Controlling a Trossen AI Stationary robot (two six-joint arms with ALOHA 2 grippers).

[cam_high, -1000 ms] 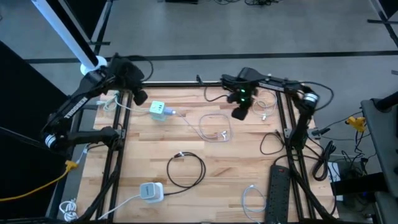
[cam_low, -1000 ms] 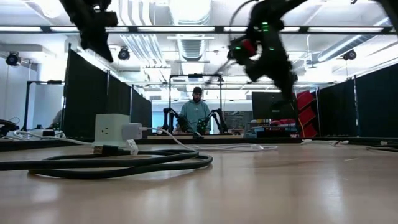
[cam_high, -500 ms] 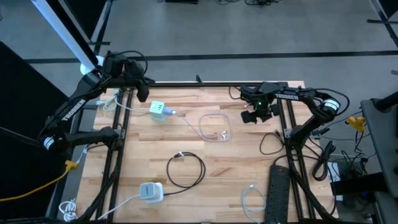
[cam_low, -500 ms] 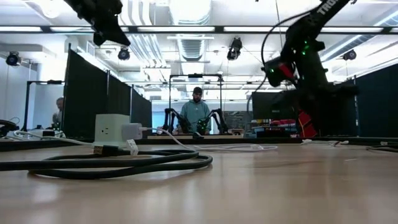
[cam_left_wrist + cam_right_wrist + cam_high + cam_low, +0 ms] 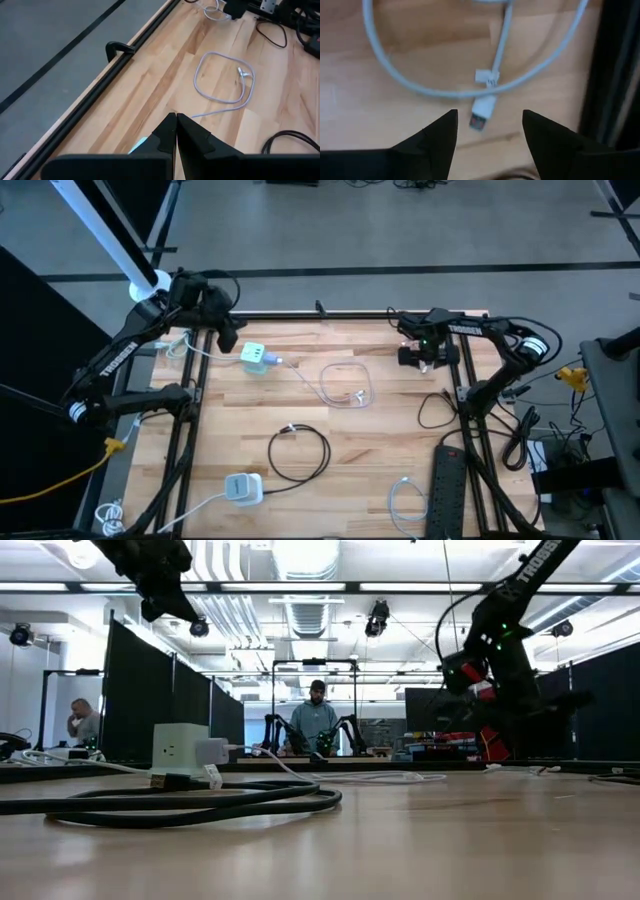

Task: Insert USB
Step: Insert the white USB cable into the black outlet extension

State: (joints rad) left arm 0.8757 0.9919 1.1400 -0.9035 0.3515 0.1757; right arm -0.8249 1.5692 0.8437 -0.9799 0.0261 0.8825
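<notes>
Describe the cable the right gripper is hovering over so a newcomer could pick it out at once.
Start at the wooden table's far right corner, where the right gripper hangs open. Beneath it lies a small coiled white USB cable. Unlike the larger white loop at mid-table, it hugs the black frame rail.

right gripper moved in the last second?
Yes. In the high view the right gripper has swung away from the coiled white cable at table centre, toward the table's right edge, and now hangs open over a white USB cable.
</notes>
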